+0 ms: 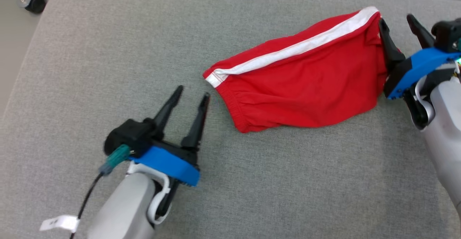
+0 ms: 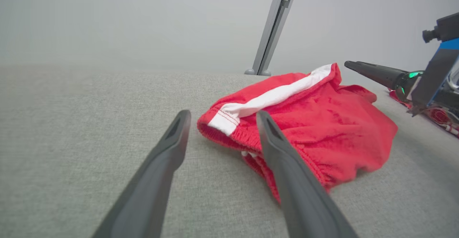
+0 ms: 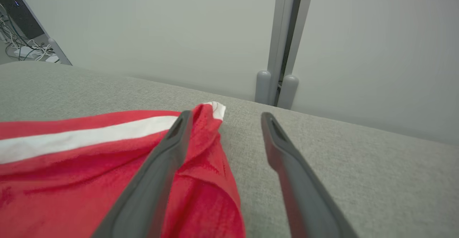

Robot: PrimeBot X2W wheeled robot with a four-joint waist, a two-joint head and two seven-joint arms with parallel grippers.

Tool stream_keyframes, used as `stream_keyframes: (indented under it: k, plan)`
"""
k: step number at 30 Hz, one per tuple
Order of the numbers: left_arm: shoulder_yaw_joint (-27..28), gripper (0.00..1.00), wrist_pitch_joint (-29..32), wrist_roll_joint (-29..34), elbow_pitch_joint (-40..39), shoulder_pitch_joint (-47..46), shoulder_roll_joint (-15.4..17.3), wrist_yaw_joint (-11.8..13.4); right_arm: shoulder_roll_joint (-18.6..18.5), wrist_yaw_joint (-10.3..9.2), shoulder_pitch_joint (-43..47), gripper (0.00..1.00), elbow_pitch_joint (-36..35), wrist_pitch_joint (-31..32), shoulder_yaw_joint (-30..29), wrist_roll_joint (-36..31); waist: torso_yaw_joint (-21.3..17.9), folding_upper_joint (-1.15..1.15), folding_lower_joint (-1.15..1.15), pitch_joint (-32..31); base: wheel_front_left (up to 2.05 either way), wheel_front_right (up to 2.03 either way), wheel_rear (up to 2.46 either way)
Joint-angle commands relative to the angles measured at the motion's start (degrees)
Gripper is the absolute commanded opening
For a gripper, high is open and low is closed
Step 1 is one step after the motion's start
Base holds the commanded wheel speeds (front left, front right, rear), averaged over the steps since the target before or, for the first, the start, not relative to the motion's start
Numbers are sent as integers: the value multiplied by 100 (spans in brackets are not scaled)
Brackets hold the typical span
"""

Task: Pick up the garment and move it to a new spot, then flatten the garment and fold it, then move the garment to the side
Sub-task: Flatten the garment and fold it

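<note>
The garment (image 1: pixel 306 84) is a pair of red shorts with a white side stripe, lying folded on the grey cloth table (image 1: pixel 108 51). My left gripper (image 1: pixel 192 92) stands open just left of the waistband end, holding nothing. In the left wrist view the garment (image 2: pixel 322 123) lies just beyond the left gripper (image 2: pixel 222 116). My right gripper (image 1: pixel 396 17) is open at the garment's right end, its left finger touching the cloth. The right wrist view shows the garment (image 3: pixel 89 166) under the left finger, and the right gripper (image 3: pixel 224 116) holds nothing between its tips.
A grey wall with a vertical post (image 3: pixel 279 51) stands beyond the table's far edge. A caster wheel (image 1: pixel 34 1) sits on the floor past the table's far left corner. Cables (image 3: pixel 28 49) lie on the floor at the left in the right wrist view.
</note>
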Motion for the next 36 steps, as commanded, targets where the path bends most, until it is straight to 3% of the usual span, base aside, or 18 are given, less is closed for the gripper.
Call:
stream_keyframes:
  k: [1, 11, 18, 19, 20, 21, 29, 36]
  plan:
    - [253, 100, -16, 126, -122, 110, 34, 58, -68, 1, 136, 100, 74, -9, 70, 54, 23, 0, 0, -28, 0, 0, 0]
    - [1891, 100, -16, 934, -896, 680, -302, 180, -224, 1, 257, 100, 426, 465, 394, 449, 263, 0, 0, -46, 0, 0, 0]
    - [2381, 100, -16, 1271, -1055, 820, -545, 89, -185, 1, 246, 100, 642, 772, 581, 589, 358, 0, 0, -32, 0, 0, 0]
    - [2431, 100, -16, 1304, -1062, 838, -580, 70, -155, 1, 258, 81, 663, 838, 618, 616, 364, 0, 0, -31, 0, 0, 0]
    - [2477, 100, -16, 1343, -1062, 853, -606, 57, -119, 2, 268, 31, 642, 864, 649, 671, 363, 0, 0, -33, 0, 0, 0]
    - [2508, 100, -16, 1378, -1058, 861, -623, 48, -102, 2, 269, 0, 613, 876, 667, 724, 358, 0, 0, -37, 0, 0, 0]
    - [2613, 100, -16, 1565, -926, 963, -715, -18, -6, 1, 460, 0, 364, 635, 651, 1327, 145, 0, 0, -270, 0, 0, 0]
    - [2785, 100, -16, 1655, -856, 1186, -740, -45, 34, 1, 1302, 0, -205, 200, 582, 2042, -305, 0, 0, -726, 0, 0, 0]
